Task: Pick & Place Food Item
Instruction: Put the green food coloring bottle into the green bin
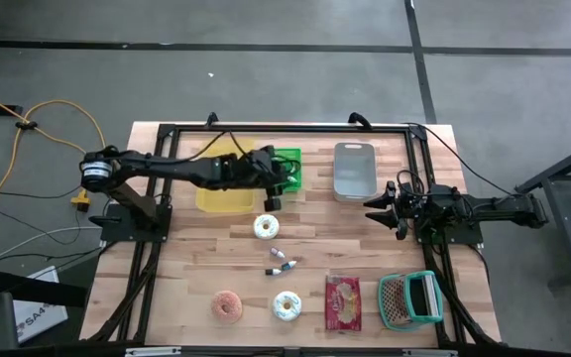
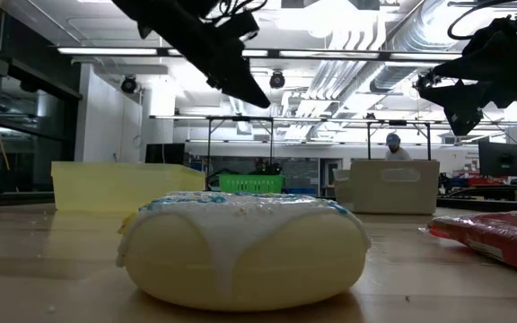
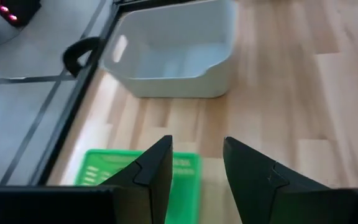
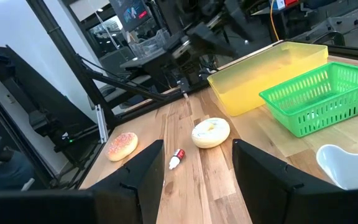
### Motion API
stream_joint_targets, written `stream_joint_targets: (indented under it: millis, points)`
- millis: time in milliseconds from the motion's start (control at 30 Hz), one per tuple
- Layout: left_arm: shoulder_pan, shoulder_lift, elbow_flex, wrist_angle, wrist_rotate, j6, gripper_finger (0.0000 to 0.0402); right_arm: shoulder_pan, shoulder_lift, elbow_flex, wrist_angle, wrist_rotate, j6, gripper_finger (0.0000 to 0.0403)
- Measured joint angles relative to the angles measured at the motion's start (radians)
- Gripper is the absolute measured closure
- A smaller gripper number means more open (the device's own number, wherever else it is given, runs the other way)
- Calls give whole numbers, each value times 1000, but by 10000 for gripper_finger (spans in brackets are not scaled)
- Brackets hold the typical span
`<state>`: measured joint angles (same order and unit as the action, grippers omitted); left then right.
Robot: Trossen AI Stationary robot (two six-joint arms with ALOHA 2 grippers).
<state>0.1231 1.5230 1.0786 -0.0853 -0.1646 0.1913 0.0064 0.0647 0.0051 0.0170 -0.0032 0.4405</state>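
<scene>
Three donuts lie flat on the wooden table: a white-frosted one [image 1: 266,227] at the middle, a pink one [image 1: 228,305] and a blue-sprinkled one [image 1: 286,305] near the front edge. The blue-sprinkled one fills the low view [image 2: 245,247]. Beside it lies a red packet [image 1: 343,302]. My left gripper [image 1: 272,192] hangs open in the air over the green basket [image 3: 104,171], just beyond the white-frosted donut, with nothing between its fingers [image 3: 197,146]. My right gripper [image 1: 383,210] waits open [image 4: 197,149] at the right, above the table.
A yellow bin [image 1: 224,188] and the green basket [image 1: 289,164] stand at the back left, a white bin [image 1: 355,171] at the back right. A teal basket [image 1: 410,299] sits front right. Small tubes [image 1: 283,260] lie mid-table. A black frame rail [image 1: 285,128] borders the table.
</scene>
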Motion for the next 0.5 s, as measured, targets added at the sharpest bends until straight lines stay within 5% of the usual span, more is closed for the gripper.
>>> stream_joint_targets:
  millis: [500]
  points:
    - [-289, 0, 0, -102, -91, -258, 266, 0, 0, 0, 0, 0, 0, 228]
